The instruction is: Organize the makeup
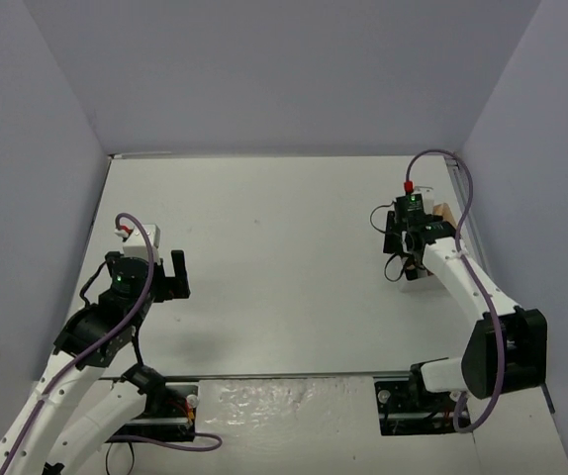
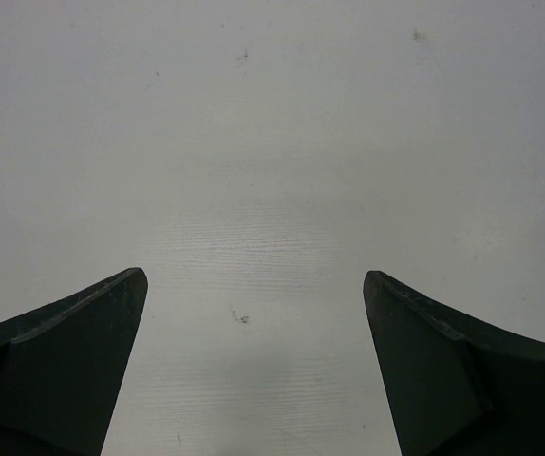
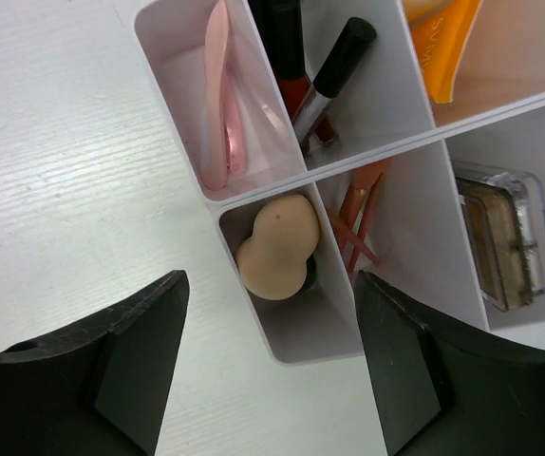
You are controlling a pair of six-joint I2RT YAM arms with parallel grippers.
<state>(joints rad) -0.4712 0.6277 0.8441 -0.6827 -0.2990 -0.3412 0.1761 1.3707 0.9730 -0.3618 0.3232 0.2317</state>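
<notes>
The left end effector [image 1: 165,279] hangs high over the left side of the counter [image 1: 284,257], not far out from the arm bases. Its jaws stand wide apart with nothing between them, and its wrist camera shows only bare white surface. None of the makeup lies near it.

Further out on the right side, the right end effector [image 3: 271,285] is poised above the white tray [image 3: 296,337], which sits close to the counter's right edge. Its jaws are parted and hold nothing. Directly below the gap between its fingers [image 3: 140,361], the beige sponge [image 3: 274,247] lies in the nearest corner compartment. It rests on the compartment floor, apart from both fingers. A dark sliver shows against the sponge's right side, too hidden to name.

In the compartment to the right of the sponge lie thin orange-brown pencils [image 3: 358,214]. In the next one over, a brown palette [image 3: 500,237] lies flat under a clear lid.

The row beyond holds three more lots:
- A pink stick [image 3: 217,104] lies in the compartment behind the sponge.
- Dark-red sticks [image 3: 287,47], one with a black cap, lean together in the middle compartment.
- An orange tube [image 3: 443,43] lies in the far right one.

The tray's left wall faces open counter. From there a broad bare stretch runs across to the left arm and back to the far edge, where grey walls [image 1: 284,69] close in on three sides.
</notes>
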